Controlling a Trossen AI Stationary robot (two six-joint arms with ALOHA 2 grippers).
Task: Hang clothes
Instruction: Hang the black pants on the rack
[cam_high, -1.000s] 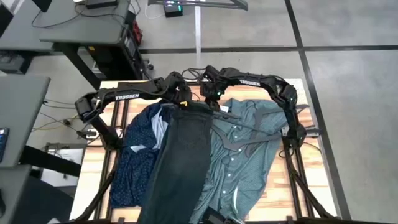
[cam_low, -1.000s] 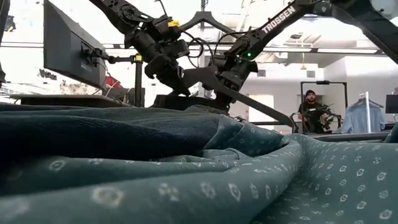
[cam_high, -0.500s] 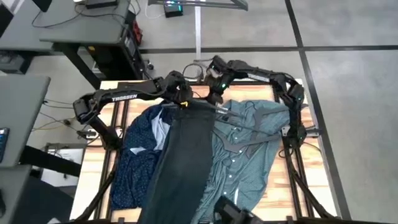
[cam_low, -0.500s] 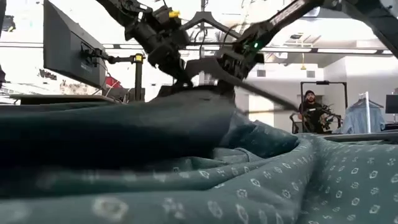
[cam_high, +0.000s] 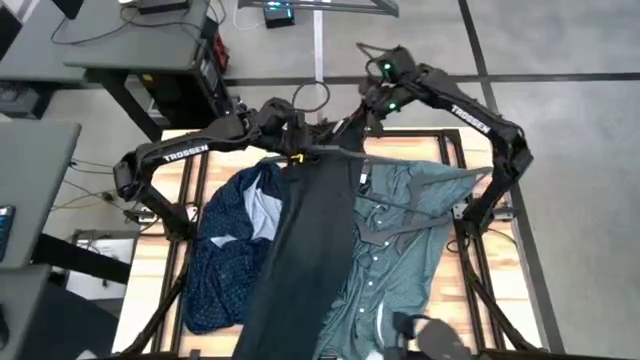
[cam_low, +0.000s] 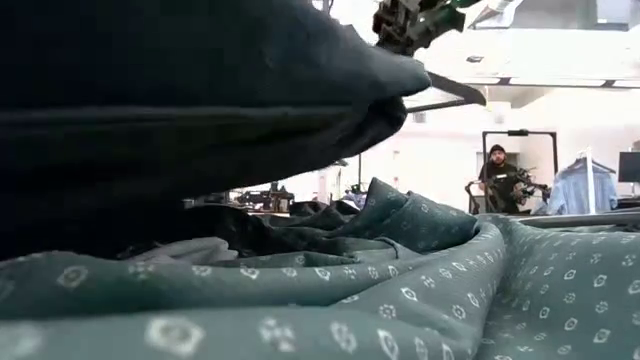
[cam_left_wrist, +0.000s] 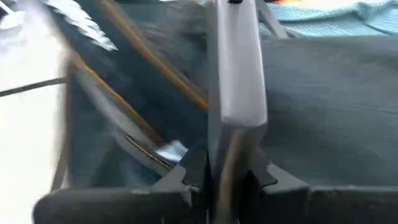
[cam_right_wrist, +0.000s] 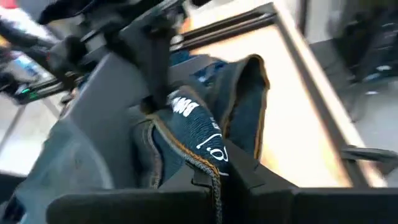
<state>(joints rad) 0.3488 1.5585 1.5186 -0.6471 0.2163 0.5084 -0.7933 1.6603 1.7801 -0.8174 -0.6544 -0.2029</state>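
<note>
Dark jeans (cam_high: 305, 250) lying lengthwise on the worktop (cam_high: 455, 300) between navy dotted shirt (cam_high: 225, 250) and teal shirt (cam_high: 400, 250), waistband lifted at the far edge, left gripper (cam_high: 290, 152) fingers closed on a hanger (cam_high: 340, 152) (blurred), right gripper (cam_high: 365, 120) fingers pinching the waistband, jeans blocking most of the low view, person (cam_low: 497, 178) in the room beyond.

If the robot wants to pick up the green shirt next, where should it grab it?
Probably the collar end of the green shirt, coming from above. It lies flat on the table with buttons up, its collar by the far edge beside the jeans. Those cover its left side, so the right shoulder looks freest.
</note>
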